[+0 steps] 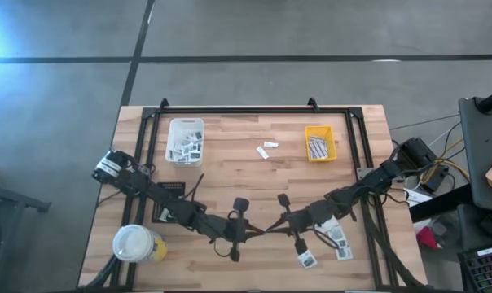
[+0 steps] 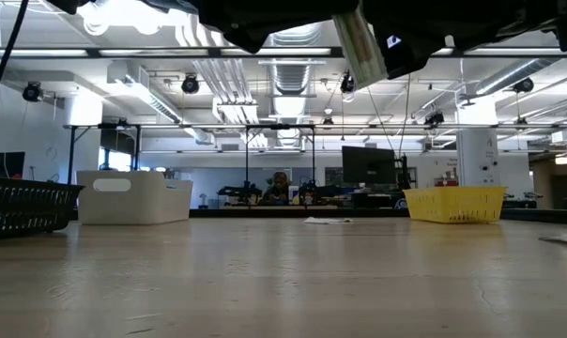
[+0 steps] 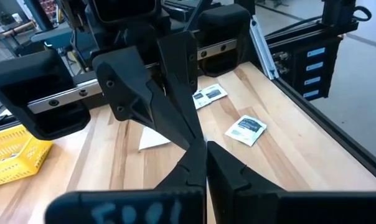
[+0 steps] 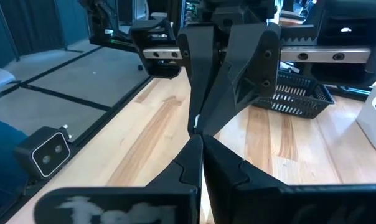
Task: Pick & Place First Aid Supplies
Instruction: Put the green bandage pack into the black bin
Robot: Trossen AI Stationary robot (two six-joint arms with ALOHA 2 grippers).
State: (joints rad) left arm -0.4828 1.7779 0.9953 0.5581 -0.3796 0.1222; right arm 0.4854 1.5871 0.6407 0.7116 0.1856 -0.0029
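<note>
The left claw (image 1: 257, 231) and the right claw (image 1: 273, 227) hang over the light brown wooden table (image 1: 230, 163), pointing at each other with their tips touching. The fingers of both claws are squeezed tight together.

A small flat white packet (image 2: 359, 47) hangs up in the air right where the tips meet. A thin white bit of it shows between the left claw's fingertips, so the left claw is pinching it. I cannot tell if the right claw pinches it too.

More flat white packets with dark grey patches (image 1: 339, 237) lie on the table just behind the right claw. Another one (image 1: 307, 260) lies beside that claw.

Far behind and to the left of the left claw sits a white plastic tray (image 1: 171, 126) with packets inside. Far from the right claw sits a yellow plastic tray (image 1: 319, 129) with striped strips in it. Two tiny white pieces (image 1: 266, 149) lie between the trays. A yellow cup with a white lid (image 1: 135, 242) stands well behind the left claw, and a black wire tray (image 4: 294, 99) lies under the left arm.
</note>
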